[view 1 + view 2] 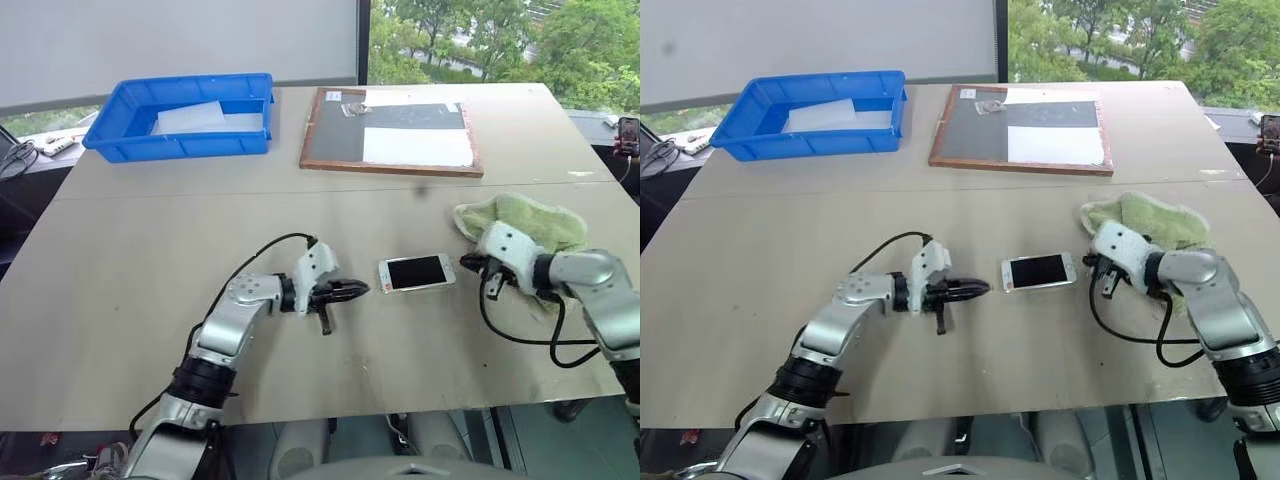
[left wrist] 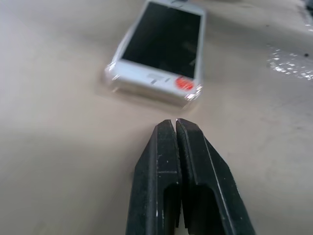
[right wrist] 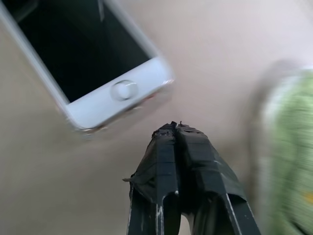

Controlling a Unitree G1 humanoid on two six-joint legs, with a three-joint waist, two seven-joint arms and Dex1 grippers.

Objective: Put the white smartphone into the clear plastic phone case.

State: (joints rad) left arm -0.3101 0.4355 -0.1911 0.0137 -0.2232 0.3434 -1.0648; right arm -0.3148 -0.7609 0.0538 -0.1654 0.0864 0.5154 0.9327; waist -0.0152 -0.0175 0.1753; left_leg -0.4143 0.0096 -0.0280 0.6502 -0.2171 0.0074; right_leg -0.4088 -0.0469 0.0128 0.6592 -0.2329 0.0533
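The white smartphone (image 1: 416, 272) lies flat, screen up, near the table's front middle between my two grippers. A glossy transparent rim, the clear plastic phone case (image 2: 146, 92), wraps its near end, so the phone appears to sit in the case. A red sticker marks one corner. My left gripper (image 1: 362, 290) is shut and empty, its tip a short gap from the phone's left end (image 2: 161, 46). On the other side my right gripper (image 1: 467, 264) is also shut with nothing in it, just off the end with the home button (image 3: 124, 90).
A green cloth (image 1: 530, 222) lies under and behind my right wrist. At the back stand a blue bin (image 1: 110, 140) holding white sheets and a wood-framed black and white board (image 1: 390, 130). A dark phone (image 1: 627, 135) sits at the far right edge.
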